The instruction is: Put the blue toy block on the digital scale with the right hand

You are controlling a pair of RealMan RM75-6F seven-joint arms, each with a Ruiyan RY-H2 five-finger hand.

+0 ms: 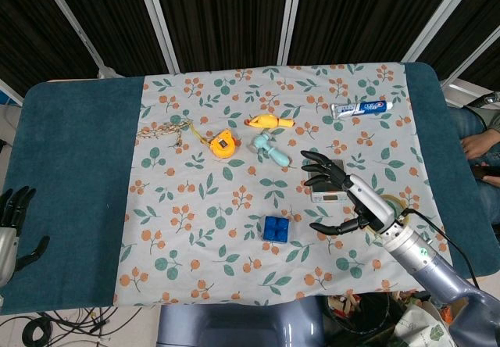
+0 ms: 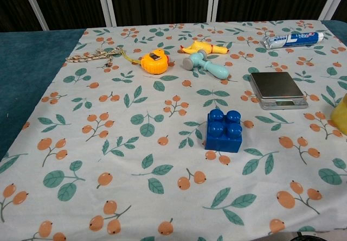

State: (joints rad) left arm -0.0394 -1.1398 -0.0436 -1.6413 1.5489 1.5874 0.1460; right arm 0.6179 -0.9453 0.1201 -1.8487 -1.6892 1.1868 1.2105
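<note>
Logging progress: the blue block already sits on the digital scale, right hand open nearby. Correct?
Not quite. The blue block lies on the cloth, apart from the bare digital scale, as the chest view shows. The right hand is open nearby.

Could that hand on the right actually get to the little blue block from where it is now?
Probably yes. The right hand hovers open over the digital scale, and the blue toy block sits close by on the cloth with bare cloth all round it. Nothing stands between them.
</note>
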